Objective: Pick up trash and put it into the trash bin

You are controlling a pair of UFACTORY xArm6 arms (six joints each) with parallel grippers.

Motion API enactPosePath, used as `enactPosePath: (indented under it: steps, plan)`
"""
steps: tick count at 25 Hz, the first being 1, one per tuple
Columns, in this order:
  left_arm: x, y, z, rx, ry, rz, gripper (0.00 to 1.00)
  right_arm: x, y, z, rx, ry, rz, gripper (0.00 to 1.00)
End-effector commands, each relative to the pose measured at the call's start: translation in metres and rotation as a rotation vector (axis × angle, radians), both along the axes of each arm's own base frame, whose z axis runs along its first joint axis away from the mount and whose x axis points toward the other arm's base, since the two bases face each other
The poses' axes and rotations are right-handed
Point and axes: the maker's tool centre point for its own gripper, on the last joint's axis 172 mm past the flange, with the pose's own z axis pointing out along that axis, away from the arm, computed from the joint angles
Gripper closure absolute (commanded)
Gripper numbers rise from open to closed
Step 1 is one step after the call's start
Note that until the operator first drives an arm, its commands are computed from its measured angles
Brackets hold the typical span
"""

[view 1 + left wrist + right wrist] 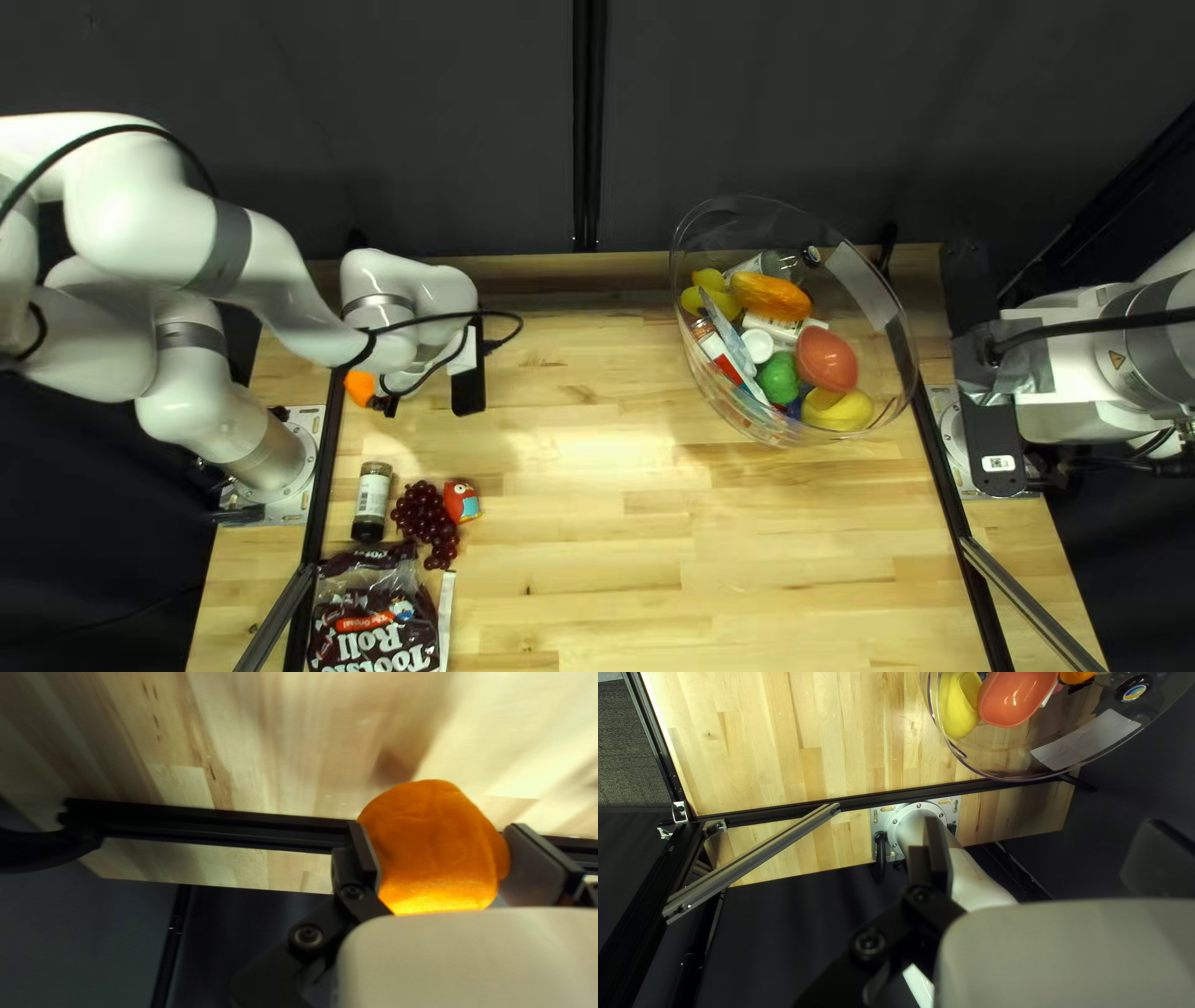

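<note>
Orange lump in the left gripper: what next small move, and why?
Probably raise the left gripper slightly before crossing: both its fingers press the orange lump, and the clear bin, holding other items, stands across the table with raised walls.

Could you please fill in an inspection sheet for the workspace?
Surface: pale wooden table; spills, nothing seen.
Job's things: rounded orange lump, held; clear round plastic bin with mixed items inside.
Clutter, possibly more trash: dark red grape bunch, brown cylindrical jar with black cap, small red item, brown-and-clear plastic bag.
Grippers: left pincer shut on the lump; right pincer open.
Cables: black cable along the right arm; another loops at the left wrist.
Surroundings: dark curtain behind; people, nothing seen.
</note>
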Motion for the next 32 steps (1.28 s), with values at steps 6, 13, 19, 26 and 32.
enactPosePath:
  steps: [6, 13, 19, 26, 32]
  plan:
    - [0.124, -0.03, 0.033, 0.153, -0.159, -0.247, 1.0, 0.0, 0.0, 0.0, 0.0, 0.0, 0.0, 0.0]
    - [0.181, -0.045, 0.087, 0.28, -0.351, -0.432, 1.0, 0.0, 0.0, 0.0, 0.0, 0.0, 0.0, 0.0]
    - [0.256, -0.038, 0.147, 0.407, -0.502, -0.641, 1.0, 0.0, 0.0, 0.0, 0.0, 0.0, 0.0, 0.0]
    - [0.335, 0.001, 0.212, 0.513, -0.602, -0.772, 1.0, 0.0, 0.0, 0.0, 0.0, 0.0, 0.0, 0.0]
    - [0.383, 0.024, 0.237, 0.527, -0.659, -0.864, 1.0, 0.0, 0.0, 0.0, 0.0, 0.0, 0.0, 0.0]
